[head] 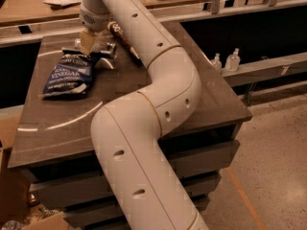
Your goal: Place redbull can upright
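Observation:
The redbull can (109, 48) is a slim silver cylinder lying on its side at the back left of the dark table (57, 123). Its ends stick out on either side of my gripper (88, 43). The gripper slants down onto the middle of the can, hiding that part. The white arm (158, 95) runs from the bottom of the view up across the table to the gripper.
A dark blue salt-and-vinegar chip bag (68, 74) lies flat just in front of the can. A brown-and-cream chip bag (121, 36) lies behind the arm. Two small clear bottles (225, 60) stand on a ledge to the right. A cardboard box (12, 195) sits at the lower left.

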Robot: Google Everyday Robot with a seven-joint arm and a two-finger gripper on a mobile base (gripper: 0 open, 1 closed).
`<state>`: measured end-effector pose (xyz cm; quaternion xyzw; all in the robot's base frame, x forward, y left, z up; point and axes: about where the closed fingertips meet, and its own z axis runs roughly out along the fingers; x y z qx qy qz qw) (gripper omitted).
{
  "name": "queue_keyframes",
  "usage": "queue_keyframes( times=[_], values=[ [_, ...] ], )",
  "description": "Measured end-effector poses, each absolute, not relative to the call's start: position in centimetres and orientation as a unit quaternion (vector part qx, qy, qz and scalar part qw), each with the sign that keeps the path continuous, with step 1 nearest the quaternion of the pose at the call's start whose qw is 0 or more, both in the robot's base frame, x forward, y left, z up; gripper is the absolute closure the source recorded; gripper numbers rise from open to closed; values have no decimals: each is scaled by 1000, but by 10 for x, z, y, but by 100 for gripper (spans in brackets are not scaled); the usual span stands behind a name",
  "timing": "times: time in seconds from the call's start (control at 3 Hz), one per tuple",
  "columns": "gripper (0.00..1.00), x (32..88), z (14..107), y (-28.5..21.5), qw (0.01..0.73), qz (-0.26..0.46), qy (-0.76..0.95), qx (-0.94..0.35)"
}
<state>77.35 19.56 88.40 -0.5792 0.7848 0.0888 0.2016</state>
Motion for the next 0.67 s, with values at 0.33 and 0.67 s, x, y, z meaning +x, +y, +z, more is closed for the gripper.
queue_keyframes(
  times=[0.33, 0.67],
  values=[
    [100, 768, 917, 181, 234, 120, 778, -570],
    [100, 765, 960, 161, 289, 167, 763, -554]
  ],
)
